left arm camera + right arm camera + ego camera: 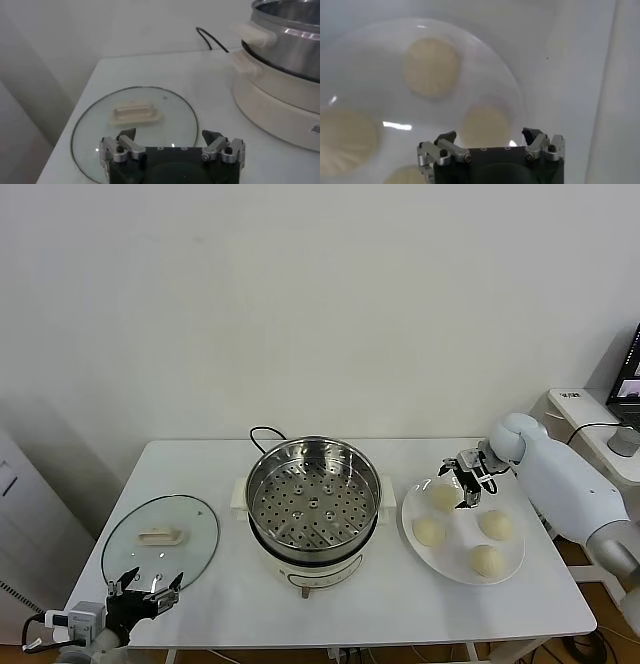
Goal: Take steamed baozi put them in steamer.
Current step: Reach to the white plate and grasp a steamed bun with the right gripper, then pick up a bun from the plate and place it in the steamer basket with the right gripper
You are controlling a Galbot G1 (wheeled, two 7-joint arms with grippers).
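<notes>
My right claw (467, 487), spread wide above the far cream-white dough bun (444, 497): looks soft, light, squashable; pinch its sides gently.

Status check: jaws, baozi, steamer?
Right gripper jaws open above plate. Left gripper open, parked by glass lid. Four baozi on plate. Steamer uncovered, empty.
</notes>
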